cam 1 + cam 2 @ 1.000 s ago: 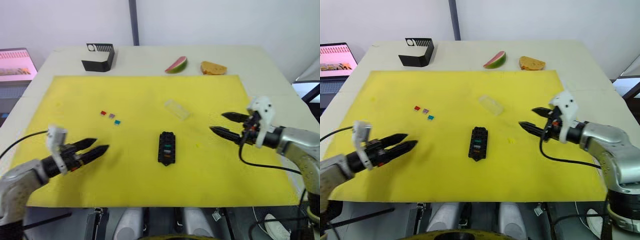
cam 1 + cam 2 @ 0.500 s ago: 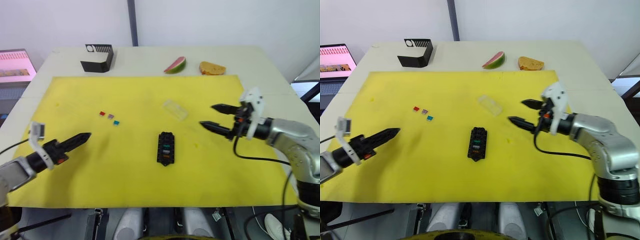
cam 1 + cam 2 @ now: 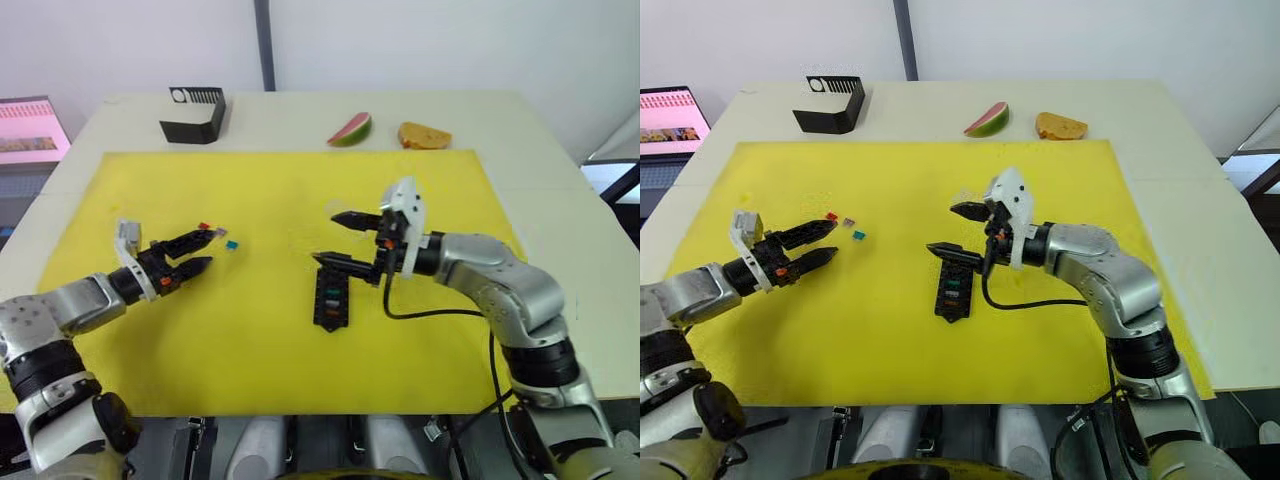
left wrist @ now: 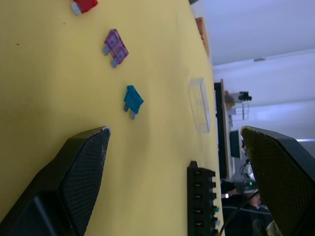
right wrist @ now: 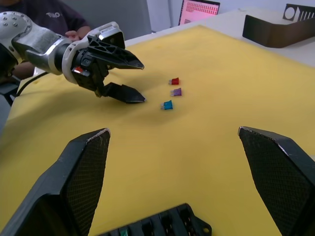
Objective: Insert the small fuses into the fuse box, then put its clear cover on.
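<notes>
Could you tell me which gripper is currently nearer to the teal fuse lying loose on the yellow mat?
Left. The left gripper, open, hovers just beside the teal fuse, fingertips pointing toward it. The right gripper, also open, is over the fuse box, clearly farther away.

Left claw (image 4: 174, 162) wide open, both black textured fingers (image 4: 83, 167) apart w/ nothing between them, hovering over the yellow mat (image 4: 59, 78). Three loose small fuses on the mat ahead of the claw, in a short line, not touching each other: red fuse (image 4: 84, 5), purple fuse (image 4: 115, 47) next, teal fuse (image 4: 133, 101) closest to the fingertips. Purple & teal show two metal prongs each. Clear cover (image 4: 200, 105) lies flat on the mat farther on, well apart from the fuses. End of the black fuse box (image 4: 202, 202) visible w/ a row of slots; a bit of teal shows at its edge.
</notes>
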Action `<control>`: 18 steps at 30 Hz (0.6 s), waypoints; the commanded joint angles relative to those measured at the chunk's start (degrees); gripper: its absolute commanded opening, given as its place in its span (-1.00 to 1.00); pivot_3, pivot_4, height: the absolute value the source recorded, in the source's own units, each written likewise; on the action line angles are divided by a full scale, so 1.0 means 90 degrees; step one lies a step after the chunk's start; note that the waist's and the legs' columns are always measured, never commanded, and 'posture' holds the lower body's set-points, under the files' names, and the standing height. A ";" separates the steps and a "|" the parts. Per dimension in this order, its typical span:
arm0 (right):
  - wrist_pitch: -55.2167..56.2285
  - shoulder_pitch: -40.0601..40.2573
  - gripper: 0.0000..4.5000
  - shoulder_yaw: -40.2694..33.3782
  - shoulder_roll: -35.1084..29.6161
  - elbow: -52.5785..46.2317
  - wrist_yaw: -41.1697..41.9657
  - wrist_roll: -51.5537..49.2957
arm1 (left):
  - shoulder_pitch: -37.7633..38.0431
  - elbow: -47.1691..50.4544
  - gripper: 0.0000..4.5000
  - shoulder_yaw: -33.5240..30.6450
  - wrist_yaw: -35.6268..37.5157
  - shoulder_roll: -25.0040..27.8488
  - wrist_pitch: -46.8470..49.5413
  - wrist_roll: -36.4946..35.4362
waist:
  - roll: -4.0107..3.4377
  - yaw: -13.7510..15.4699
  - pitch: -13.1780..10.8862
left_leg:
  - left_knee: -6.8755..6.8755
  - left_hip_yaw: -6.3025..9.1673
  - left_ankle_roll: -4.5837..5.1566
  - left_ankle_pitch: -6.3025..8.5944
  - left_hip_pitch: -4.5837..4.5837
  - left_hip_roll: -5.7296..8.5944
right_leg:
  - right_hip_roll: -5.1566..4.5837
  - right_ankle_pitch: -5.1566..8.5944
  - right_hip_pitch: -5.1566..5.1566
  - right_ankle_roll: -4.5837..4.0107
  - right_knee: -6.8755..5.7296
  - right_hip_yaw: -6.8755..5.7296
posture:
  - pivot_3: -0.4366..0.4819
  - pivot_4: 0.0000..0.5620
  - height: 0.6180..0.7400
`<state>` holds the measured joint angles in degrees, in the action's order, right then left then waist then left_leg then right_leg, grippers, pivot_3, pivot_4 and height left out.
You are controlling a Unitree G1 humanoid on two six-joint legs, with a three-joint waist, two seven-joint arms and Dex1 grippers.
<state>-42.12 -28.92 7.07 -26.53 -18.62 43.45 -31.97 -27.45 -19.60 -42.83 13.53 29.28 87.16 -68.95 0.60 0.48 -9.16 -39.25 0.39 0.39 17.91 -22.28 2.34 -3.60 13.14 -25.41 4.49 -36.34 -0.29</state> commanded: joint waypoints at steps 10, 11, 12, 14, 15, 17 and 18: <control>0.0095 -0.0090 0.96 0.0011 0.0071 -0.0207 -0.0168 0.0132 | -0.0554 -0.0844 1.00 0.0485 0.0265 -0.0152 -0.0169 0.0485 | 0.0000 0.0045 0.0005 | -0.0001 0.0008 -0.0004 -0.0002 0.0002 0.0012 | -0.0006 0.0000 0.0007 0.0000 -0.0001 -0.0001 | -0.05 -0.47 1.00; 0.0084 -0.0076 0.96 0.0010 0.0047 -0.0217 -0.0175 0.0148 | -0.0602 -0.0888 1.00 0.0538 0.0305 -0.0172 -0.0203 0.0539 | 0.0000 0.0046 0.0005 | -0.0001 0.0008 -0.0004 -0.0002 0.0002 0.0013 | -0.0007 0.0000 0.0008 0.0000 -0.0003 -0.0001 | -0.05 -0.47 1.00; 0.0072 -0.0064 0.96 0.0005 0.0029 -0.0228 -0.0184 0.0155 | -0.0661 -0.0964 1.00 0.0548 0.0317 -0.0199 -0.0244 0.0592 | 0.0000 0.0047 0.0005 | -0.0001 0.0008 -0.0003 -0.0002 0.0003 0.0013 | -0.0007 0.0000 0.0008 0.0000 -0.0004 -0.0001 | -0.05 -0.47 1.00; 0.0058 -0.0051 0.96 -0.0003 0.0009 -0.0242 -0.0204 0.0164 | -0.0780 -0.1094 1.00 0.0549 0.0327 -0.0250 -0.0276 0.0668 | 0.0000 0.0056 0.0005 | -0.0001 0.0010 -0.0004 -0.0002 0.0003 0.0014 | -0.0008 0.0000 0.0009 0.0000 -0.0004 -0.0001 | -0.05 -0.47 1.00; 0.0053 -0.0046 0.96 -0.0007 0.0004 -0.0246 -0.0215 0.0168 | -0.0830 -0.1123 1.00 0.0569 0.0358 -0.0270 -0.0258 0.0690 | 0.0000 0.0059 0.0005 | -0.0001 0.0011 -0.0004 -0.0003 0.0003 0.0015 | -0.0008 0.0000 0.0009 0.0000 -0.0004 -0.0001 | -0.05 -0.47 1.00; 0.0047 -0.0035 0.96 -0.0018 -0.0002 -0.0254 -0.0237 0.0180 | -0.0906 -0.1117 1.00 0.0643 0.0397 -0.0322 -0.0242 0.0752 | 0.0000 0.0058 0.0005 | -0.0001 0.0011 -0.0004 -0.0003 0.0003 0.0017 | -0.0009 0.0000 0.0010 0.0000 -0.0003 -0.0001 | -0.05 -0.47 1.00; 0.0045 -0.0032 0.96 -0.0022 -0.0002 -0.0255 -0.0249 0.0187 | -0.0945 -0.1122 1.00 0.0668 0.0402 -0.0351 -0.0263 0.0795 | 0.0000 0.0058 0.0005 | -0.0001 0.0011 -0.0004 -0.0003 0.0003 0.0017 | -0.0010 0.0000 0.0010 0.0000 -0.0003 -0.0001 | -0.05 -0.47 1.00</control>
<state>-42.10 -28.96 8.02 -26.09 -18.83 41.42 -30.08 -35.06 -29.03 -38.96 16.78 27.39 84.55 -62.62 0.60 1.00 -9.11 -39.26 0.50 0.35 17.89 -22.25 2.49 -3.69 13.14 -25.32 4.49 -36.37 -0.29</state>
